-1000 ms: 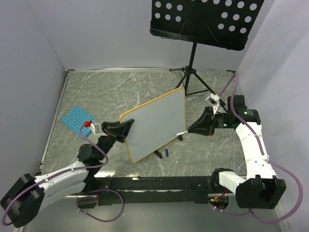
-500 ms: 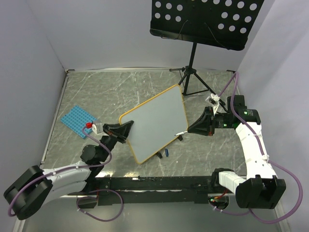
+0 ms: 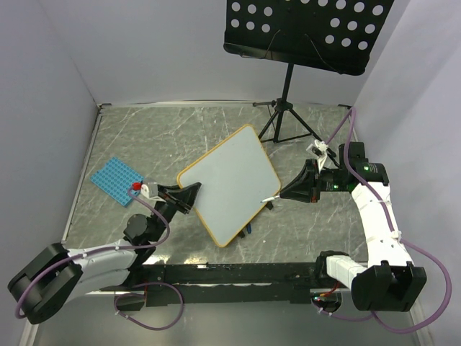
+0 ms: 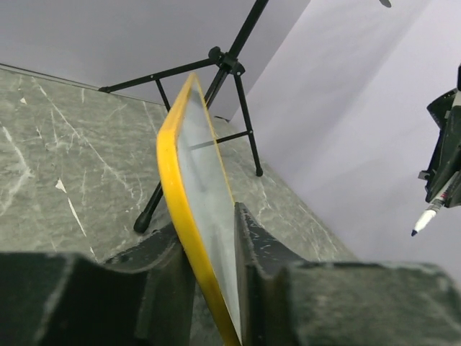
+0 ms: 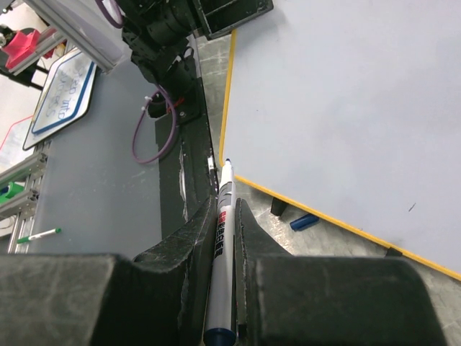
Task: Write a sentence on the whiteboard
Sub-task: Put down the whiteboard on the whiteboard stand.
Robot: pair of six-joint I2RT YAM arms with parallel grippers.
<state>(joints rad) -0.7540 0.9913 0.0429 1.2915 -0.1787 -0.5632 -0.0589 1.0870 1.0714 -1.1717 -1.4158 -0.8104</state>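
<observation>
left gripper (image 4: 214,241) narrowly pinching orange-framed white whiteboard (image 3: 230,184) by its edge, right gripper (image 5: 225,216) clamped on white blue-tipped marker (image 5: 226,180), tip near board's right edge

Grey marble table (image 3: 180,137), lavender walls (image 3: 144,50), music stand (image 3: 302,41)

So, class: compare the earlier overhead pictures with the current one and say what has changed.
The whiteboard swung round in the left claw: its far corner moved left, its near corner right, and the left arm shifted with it. The right claw stayed put, shut on the marker; the music stand did not move.
</observation>
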